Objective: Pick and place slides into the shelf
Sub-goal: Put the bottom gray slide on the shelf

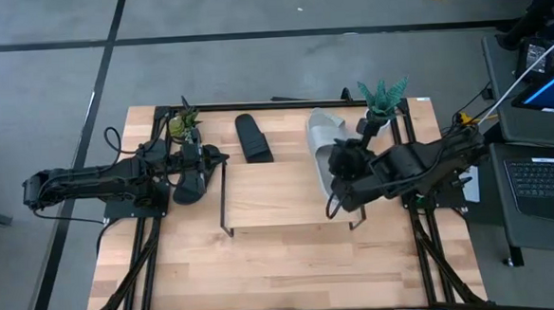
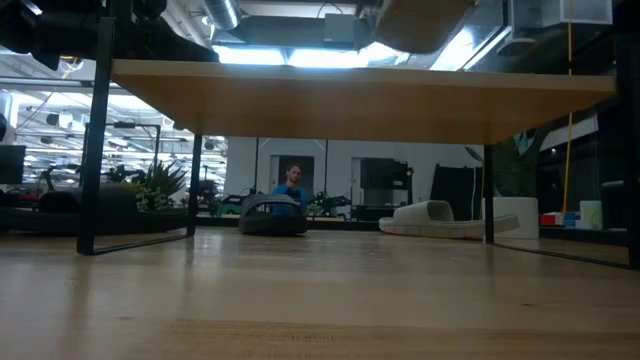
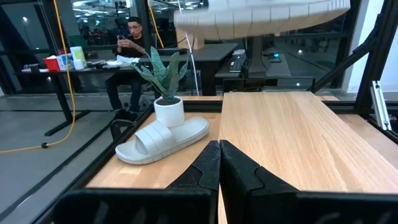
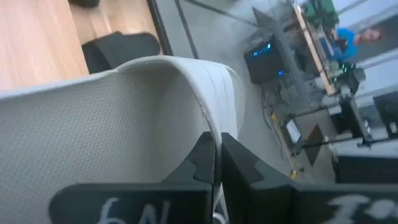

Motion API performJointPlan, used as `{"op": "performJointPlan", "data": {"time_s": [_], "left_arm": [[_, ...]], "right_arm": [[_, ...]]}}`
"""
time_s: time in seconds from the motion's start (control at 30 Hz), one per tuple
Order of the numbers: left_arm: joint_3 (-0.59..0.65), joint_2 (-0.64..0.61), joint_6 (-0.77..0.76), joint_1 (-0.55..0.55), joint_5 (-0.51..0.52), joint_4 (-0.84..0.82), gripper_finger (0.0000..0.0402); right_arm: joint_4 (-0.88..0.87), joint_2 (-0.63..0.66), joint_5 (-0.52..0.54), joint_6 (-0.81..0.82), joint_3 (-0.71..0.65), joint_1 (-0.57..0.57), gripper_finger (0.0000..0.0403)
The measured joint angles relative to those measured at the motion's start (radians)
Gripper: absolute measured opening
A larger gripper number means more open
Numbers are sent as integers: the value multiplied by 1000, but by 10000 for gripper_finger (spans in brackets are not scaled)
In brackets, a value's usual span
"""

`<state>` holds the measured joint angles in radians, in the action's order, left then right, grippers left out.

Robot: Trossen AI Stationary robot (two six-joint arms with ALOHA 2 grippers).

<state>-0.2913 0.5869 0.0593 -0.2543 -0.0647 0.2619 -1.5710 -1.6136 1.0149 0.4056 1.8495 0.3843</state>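
The shelf (image 1: 279,198) is a light-wood board on black wire end frames, at mid-table. My right gripper (image 1: 339,166) is shut on a light grey slide (image 4: 93,130) that hangs above the shelf's right end, its sole (image 3: 261,18) showing high in the left wrist view. A second grey slide (image 3: 161,140) lies sole down on the table beside a plant pot. One black slide (image 1: 252,137) rests on the table beyond the shelf, another (image 1: 189,184) under my left arm. My left gripper (image 1: 222,158) is shut, points level at the shelf's left end and touches nothing. My right gripper pinches the grey slide's ribbed strap at its edge (image 4: 211,127) between its two fingers. The fingers slant down at it from the table's right side. The slide is lifted clear of the table, above the shelf board.
Small potted plants stand at the table's far left (image 1: 182,124) and far right (image 1: 381,100). A desk with a laptop (image 1: 544,174) stands beyond the right edge. A person sits at a desk in the room behind. Bare wood lies in front of the shelf.
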Motion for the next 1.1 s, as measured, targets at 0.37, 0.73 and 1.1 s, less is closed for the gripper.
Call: {"op": "performJointPlan", "data": {"time_s": [0.37, 0.73, 1.1], "left_arm": [[0, 0, 4, 0, 0, 0, 0], [0, 0, 4, 0, 0, 0, 0], [0, 0, 5, 0, 0, 0, 0]], "right_arm": [[0, 27, -48, 222, -283, 5, 12], [1, 27, -204, 212, -266, 5, 12], [0, 27, -206, 220, -270, 34, 12]]}}
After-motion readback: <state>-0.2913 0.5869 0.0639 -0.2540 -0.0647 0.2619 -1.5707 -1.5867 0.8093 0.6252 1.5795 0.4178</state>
